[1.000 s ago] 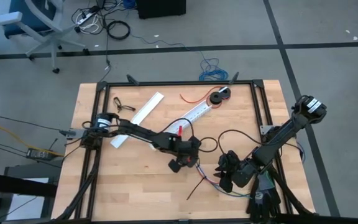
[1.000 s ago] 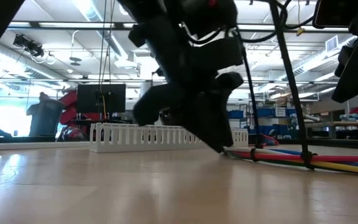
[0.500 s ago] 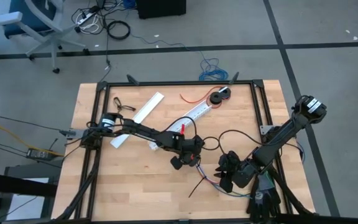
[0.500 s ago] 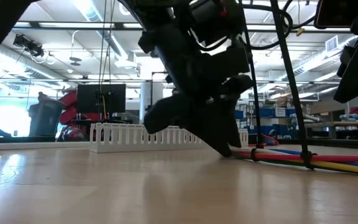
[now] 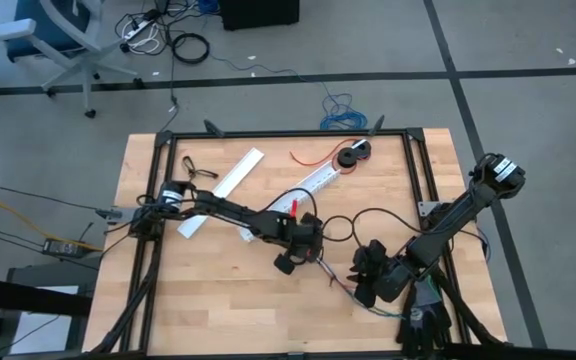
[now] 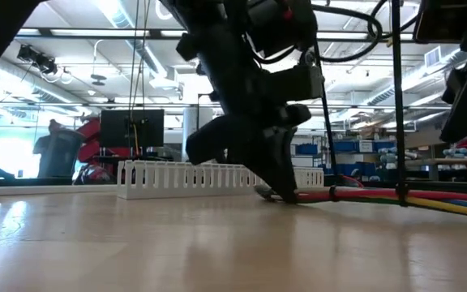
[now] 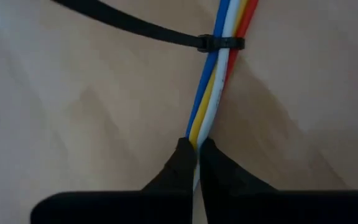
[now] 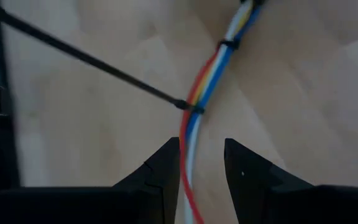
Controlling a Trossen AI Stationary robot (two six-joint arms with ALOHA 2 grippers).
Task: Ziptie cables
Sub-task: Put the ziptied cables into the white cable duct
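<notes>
Left gripper (image 7: 197,152): jaws closed down on the cables (image 7: 213,87), fingertips pinching the blue, yellow and white strands with no visible gap. Just beyond the pinch, a black zip tie (image 7: 219,43) circles the bundle, its long tail running off across the wood.

Right gripper (image 8: 202,158): jaws parted, hovering above the same bundle without clamping it; the wires lie below the fingers (image 8: 166,163), not between them. Two ties are visible past these fingers, the nearer one (image 8: 191,107) with an untrimmed tail, a second (image 8: 229,45) farther along.

Location: in the high view the cables (image 5: 340,286) lie on the table (image 5: 218,310) near its front edge, between the left gripper (image 5: 303,255) and the right gripper (image 5: 368,275), which are near each other.

Risks, as judged:
- Only one end is secured. A pull by the left arm could drag the bundle across the table beneath the right gripper's open fingers.
- The grip sits at the fingertips; a sideways tug may let strands slip out and splay.
- The nearer tie may not be fully cinched; load could slide it along the wires.
- The long tail can snag on a finger.
- The arms work close together; a collision is possible.
</notes>
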